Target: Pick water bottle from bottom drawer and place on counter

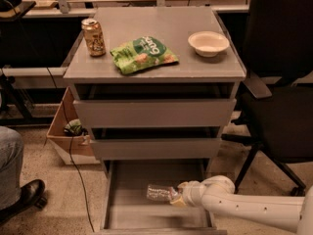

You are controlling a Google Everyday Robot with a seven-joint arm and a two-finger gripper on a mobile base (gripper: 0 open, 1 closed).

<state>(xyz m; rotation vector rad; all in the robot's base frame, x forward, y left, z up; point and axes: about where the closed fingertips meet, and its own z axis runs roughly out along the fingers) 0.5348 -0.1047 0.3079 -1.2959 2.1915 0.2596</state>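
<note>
The water bottle [159, 193] is clear and crinkled and is held on its side just off the floor of the open bottom drawer [132, 212], right of the middle. My gripper [178, 198] reaches in from the right on a white arm and holds the bottle by its right end. The counter [161, 26] is the grey top of the cabinet, high above the drawer.
On the counter stand a gold can [93, 36], a green chip bag [143, 54] and a white bowl [208, 43]. The two upper drawers [154, 113] are closed. A black chair [279, 116] stands on the right. A cardboard box [68, 136] and a person's shoe [27, 195] are on the left.
</note>
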